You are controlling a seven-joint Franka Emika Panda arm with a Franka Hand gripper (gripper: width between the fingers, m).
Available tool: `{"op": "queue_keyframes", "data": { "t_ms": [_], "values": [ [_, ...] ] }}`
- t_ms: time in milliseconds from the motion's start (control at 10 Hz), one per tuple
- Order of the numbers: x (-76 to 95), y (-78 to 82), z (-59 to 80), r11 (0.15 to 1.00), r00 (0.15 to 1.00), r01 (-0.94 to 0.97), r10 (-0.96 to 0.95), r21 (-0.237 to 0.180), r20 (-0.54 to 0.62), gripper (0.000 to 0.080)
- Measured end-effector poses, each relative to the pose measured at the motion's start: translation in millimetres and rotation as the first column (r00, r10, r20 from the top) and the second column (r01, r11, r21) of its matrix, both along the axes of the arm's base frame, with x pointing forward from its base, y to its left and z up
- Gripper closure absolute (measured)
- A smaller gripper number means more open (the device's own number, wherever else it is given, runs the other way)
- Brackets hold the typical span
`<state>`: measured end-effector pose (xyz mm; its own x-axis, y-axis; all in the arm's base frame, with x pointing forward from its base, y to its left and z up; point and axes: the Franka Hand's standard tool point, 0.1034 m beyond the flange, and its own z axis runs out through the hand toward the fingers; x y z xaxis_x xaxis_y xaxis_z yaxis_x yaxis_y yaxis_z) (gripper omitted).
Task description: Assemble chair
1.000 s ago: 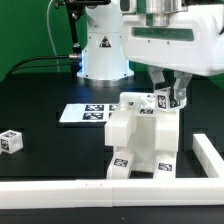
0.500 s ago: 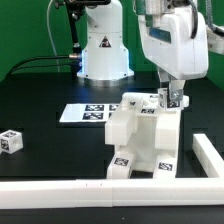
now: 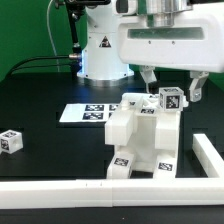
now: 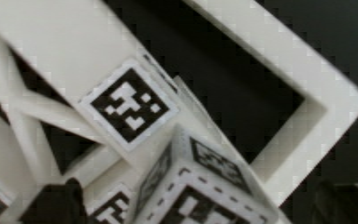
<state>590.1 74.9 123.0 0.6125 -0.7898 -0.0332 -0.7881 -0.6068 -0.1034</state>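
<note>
The partly built white chair (image 3: 140, 140) stands near the front rail, with tags on its faces. A small cube-like leg (image 3: 170, 99) with a tag sits on its top, at the exterior view's right. My gripper (image 3: 170, 85) hovers just above this leg. Its jaws are open wide, one finger (image 3: 147, 77) on each side, and neither touches it. A second loose tagged cube leg (image 3: 10, 141) lies at the exterior view's far left. In the wrist view the leg's tagged corner (image 4: 202, 180) fills the space between my fingers (image 4: 51, 202), with a tagged chair slab (image 4: 131, 100) behind.
The marker board (image 3: 88, 113) lies flat behind the chair. The long white border rail (image 3: 90, 188) runs along the front and turns up the exterior view's right side (image 3: 210, 155). The robot base (image 3: 103, 50) stands at the back.
The gripper was closed on the cube leg and turned at the wrist. Now it has turned back, opened wide and let go of the leg, which stays on the chair.
</note>
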Motion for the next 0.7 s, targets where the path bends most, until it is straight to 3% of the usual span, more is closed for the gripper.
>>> {"op": "queue_keyframes", "data": {
  "t_ms": [300, 400, 500, 600, 700],
  "values": [
    [0.1, -1.5, -0.1, 0.973, 0.973, -0.23, 0.23, -0.023, 0.015, 0.015],
    [1.9, 0.3, -1.2, 0.85, 0.851, -0.523, 0.525, -0.064, 0.009, 0.015],
    [1.4, 2.4, -3.3, 0.814, 0.815, -0.578, 0.579, -0.06, 0.005, 0.015],
    [1.7, 1.3, -3.1, 0.833, 0.834, -0.551, 0.552, -0.06, 0.005, 0.015],
    [1.6, 1.1, -3.4, 0.844, 0.846, -0.533, 0.534, -0.059, 0.003, 0.0266]
  ]
}}
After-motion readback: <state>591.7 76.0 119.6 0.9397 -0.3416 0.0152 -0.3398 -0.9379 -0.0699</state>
